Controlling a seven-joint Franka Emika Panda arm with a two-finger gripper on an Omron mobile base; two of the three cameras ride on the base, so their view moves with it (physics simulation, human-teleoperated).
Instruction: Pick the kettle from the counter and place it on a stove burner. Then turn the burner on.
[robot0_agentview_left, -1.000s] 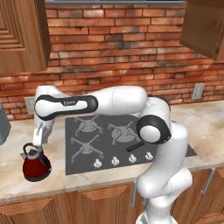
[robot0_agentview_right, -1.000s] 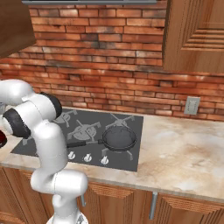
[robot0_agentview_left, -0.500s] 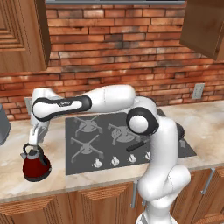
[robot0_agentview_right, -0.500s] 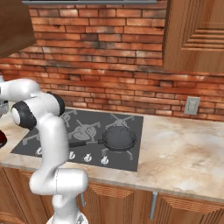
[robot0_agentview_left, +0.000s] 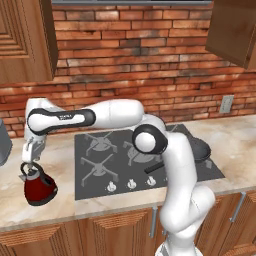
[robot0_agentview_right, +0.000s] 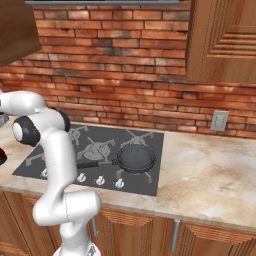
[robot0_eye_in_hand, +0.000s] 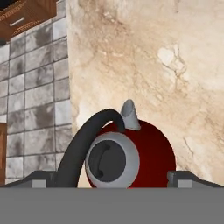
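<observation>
The dark-red kettle (robot0_agentview_left: 40, 189) stands on the beige counter (robot0_agentview_left: 57, 150), left of the dark cooktop (robot0_agentview_left: 100, 160). My gripper (robot0_agentview_left: 29, 162) hangs open just above its black arched handle, at the kettle's left side. From the hand view I look straight down on the kettle (robot0_eye_in_hand: 146, 151): the black handle (robot0_eye_in_hand: 81, 142), the silver lid knob (robot0_eye_in_hand: 111, 161) and the spout (robot0_eye_in_hand: 129, 114). My gripper (robot0_eye_in_hand: 111, 180) straddles it, one fingertip (robot0_eye_in_hand: 41, 178) on each side, the left one against the handle. A sliver of the kettle (robot0_agentview_right: 2, 156) shows at the left edge of the right base view.
A black frying pan (robot0_agentview_right: 135, 158) sits on the right front burner, its handle pointing left. Knobs (robot0_agentview_left: 131, 184) line the cooktop's front edge. A grey object (robot0_agentview_left: 4, 145) stands at the far left of the counter. Bare counter (robot0_agentview_right: 215, 170) lies right of the stove.
The arm has swung further left and the open gripper has dragged the kettle's handle along. The kettle has tilted, its top leaning left.
</observation>
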